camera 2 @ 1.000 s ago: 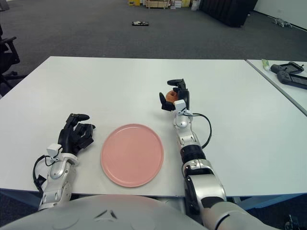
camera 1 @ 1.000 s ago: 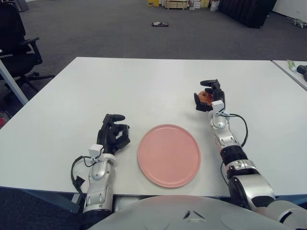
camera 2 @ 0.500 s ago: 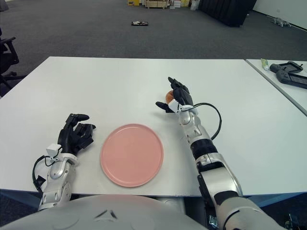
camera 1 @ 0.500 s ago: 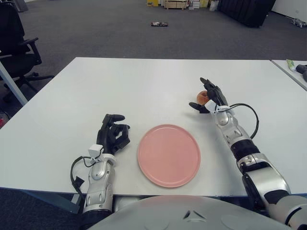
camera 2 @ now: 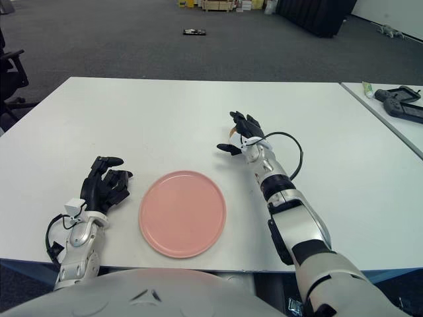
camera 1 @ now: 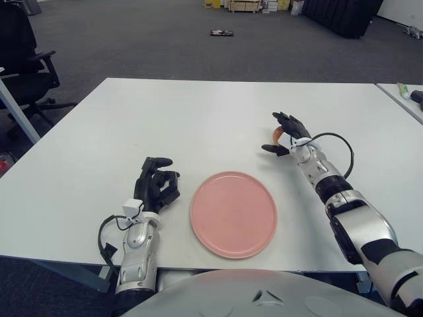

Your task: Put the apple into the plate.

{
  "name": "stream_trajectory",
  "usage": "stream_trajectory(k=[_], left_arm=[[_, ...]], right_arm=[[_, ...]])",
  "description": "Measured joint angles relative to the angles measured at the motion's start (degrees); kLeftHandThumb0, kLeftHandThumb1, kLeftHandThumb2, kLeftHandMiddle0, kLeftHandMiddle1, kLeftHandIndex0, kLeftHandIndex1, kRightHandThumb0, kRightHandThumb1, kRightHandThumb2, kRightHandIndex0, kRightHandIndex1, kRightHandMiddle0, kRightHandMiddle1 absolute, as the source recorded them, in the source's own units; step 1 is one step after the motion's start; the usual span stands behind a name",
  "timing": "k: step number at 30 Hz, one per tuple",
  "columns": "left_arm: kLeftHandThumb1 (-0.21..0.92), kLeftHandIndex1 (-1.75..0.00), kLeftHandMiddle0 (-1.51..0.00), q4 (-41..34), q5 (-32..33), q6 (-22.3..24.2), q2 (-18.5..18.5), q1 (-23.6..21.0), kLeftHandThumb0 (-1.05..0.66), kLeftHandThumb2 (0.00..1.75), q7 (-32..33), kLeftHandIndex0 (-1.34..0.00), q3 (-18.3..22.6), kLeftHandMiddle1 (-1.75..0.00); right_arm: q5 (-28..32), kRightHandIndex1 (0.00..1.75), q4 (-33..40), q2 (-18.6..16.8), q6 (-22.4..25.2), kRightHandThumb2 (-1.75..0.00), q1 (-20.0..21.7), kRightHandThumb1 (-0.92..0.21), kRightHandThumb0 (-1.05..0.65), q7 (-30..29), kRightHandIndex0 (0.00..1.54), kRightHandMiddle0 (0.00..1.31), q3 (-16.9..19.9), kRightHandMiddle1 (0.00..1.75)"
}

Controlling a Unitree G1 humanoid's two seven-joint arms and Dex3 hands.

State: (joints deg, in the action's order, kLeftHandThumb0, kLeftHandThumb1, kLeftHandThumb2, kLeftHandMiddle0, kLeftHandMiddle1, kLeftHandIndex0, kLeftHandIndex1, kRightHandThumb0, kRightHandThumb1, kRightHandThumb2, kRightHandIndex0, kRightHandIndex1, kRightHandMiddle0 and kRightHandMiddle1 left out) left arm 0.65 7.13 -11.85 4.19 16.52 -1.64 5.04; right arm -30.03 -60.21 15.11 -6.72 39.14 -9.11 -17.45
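Observation:
The apple (camera 1: 275, 135) shows only as an orange sliver, mostly hidden behind my right hand (camera 1: 284, 137). That hand is on the white table (camera 1: 198, 119), right of centre and beyond the plate's far right rim. Its fingers (camera 1: 291, 123) arch over the apple and its thumb (camera 1: 272, 149) lies in front, so the apple sits between them. The pink plate (camera 1: 233, 212) lies flat near the front edge with nothing on it. My left hand (camera 1: 157, 182) shows left of the plate, fingers curled and holding nothing.
A black office chair (camera 1: 23, 63) stands off the table's back left corner. A second table (camera 2: 396, 109) on the right carries a dark device (camera 2: 400, 100) and a small tube (camera 2: 367, 86). A small object (camera 1: 221, 32) lies on the carpet far behind.
My right forearm has swung outward and the wrist has turned, so the hand now covers most of the apple, which showed plainly one second ago. The left hand has not moved.

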Motion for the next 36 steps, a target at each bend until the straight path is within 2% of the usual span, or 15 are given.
stream_trajectory(k=[6,11,12,16,17,18,23,24,29,31,33,36], left_arm=[[0.59,-1.75,-0.41,-0.13,-0.24,0.00,-0.01,0.18,-0.01,0.96,0.03,-0.29,0.01,-1.62],[0.59,-1.75,-0.41,-0.19,-0.14,0.02,0.08,0.22,-0.01,0.95,0.03,-0.30,0.05,-1.60],[0.59,-1.75,-0.41,-0.20,-0.09,0.02,0.12,0.24,-0.01,0.96,0.03,-0.30,0.06,-1.61],[0.59,-1.75,-0.41,-0.23,0.20,0.02,0.25,0.27,-0.01,0.96,0.03,-0.30,0.15,-1.61],[0.59,-1.75,-0.40,-0.25,0.21,0.02,0.27,0.29,-0.01,0.96,0.03,-0.30,0.17,-1.61],[0.59,-1.75,-0.40,-0.29,0.25,0.02,0.28,0.34,-0.01,0.96,0.03,-0.30,0.18,-1.61],[0.59,-1.75,-0.38,-0.61,0.28,0.02,0.29,0.63,-0.01,0.97,0.04,-0.30,0.20,-1.64],[0.59,-1.75,-0.38,-0.67,0.27,0.02,0.29,0.71,-0.01,0.97,0.04,-0.30,0.19,-1.65],[0.59,-1.75,-0.37,-0.99,0.18,0.02,0.24,1.07,-0.01,0.98,0.06,-0.29,0.20,-1.66],[0.59,-1.75,-0.37,-1.13,0.17,0.00,0.24,1.22,-0.01,0.98,0.10,-0.29,0.20,-1.67],[0.59,-1.75,-0.37,-1.33,0.15,0.00,0.24,1.41,-0.01,0.98,0.16,-0.29,0.20,-1.67],[0.59,-1.75,-0.36,-1.57,0.11,0.02,0.21,1.68,-0.01,0.98,0.24,-0.28,0.20,-1.69]], right_arm=[[-0.65,0.00,-5.34,-0.01,-0.20,-0.66,2.27,-0.59,-0.82,-2.08,0.00,0.00,-1.46,0.41],[-1.16,0.01,-11.08,-0.07,-0.93,-0.73,4.06,-0.57,-0.73,-4.30,0.01,0.00,-2.60,0.49],[-1.17,0.12,-12.04,-0.07,-1.01,-0.79,4.38,-0.54,-0.69,-4.69,0.01,0.00,-2.77,0.55],[-1.60,0.39,-14.38,-0.07,-0.89,-0.85,5.30,-0.51,-0.61,-5.39,0.00,0.00,-3.55,0.68],[-1.87,0.55,-14.60,-0.10,-0.74,-0.87,5.45,-0.51,-0.59,-5.57,0.00,0.00,-3.84,0.75],[-2.22,0.61,-14.88,-0.14,-0.42,-0.88,5.67,-0.52,-0.58,-5.85,0.00,0.00,-4.18,0.77],[-2.56,1.11,-15.29,-0.59,0.90,-0.98,5.94,-0.50,-0.51,-7.03,0.01,0.00,-5.05,1.04],[-2.57,1.14,-15.31,-0.69,1.07,-0.99,5.93,-0.49,-0.50,-7.24,0.01,0.00,-5.14,1.07],[-2.57,1.37,-15.34,-1.34,1.58,-1.11,5.89,-0.45,-0.41,-7.92,0.07,0.00,-5.52,1.43],[-2.57,1.40,-15.34,-1.41,1.73,-1.13,5.88,-0.44,-0.40,-8.05,0.08,0.00,-5.52,1.50],[-2.48,1.45,-15.34,-1.42,1.81,-0.98,5.81,-0.57,-0.39,-8.13,0.12,0.15,-5.43,1.62],[-2.13,1.50,-15.29,-1.49,1.81,-0.91,5.55,-0.63,-0.38,-8.25,0.18,0.29,-4.89,1.70]])
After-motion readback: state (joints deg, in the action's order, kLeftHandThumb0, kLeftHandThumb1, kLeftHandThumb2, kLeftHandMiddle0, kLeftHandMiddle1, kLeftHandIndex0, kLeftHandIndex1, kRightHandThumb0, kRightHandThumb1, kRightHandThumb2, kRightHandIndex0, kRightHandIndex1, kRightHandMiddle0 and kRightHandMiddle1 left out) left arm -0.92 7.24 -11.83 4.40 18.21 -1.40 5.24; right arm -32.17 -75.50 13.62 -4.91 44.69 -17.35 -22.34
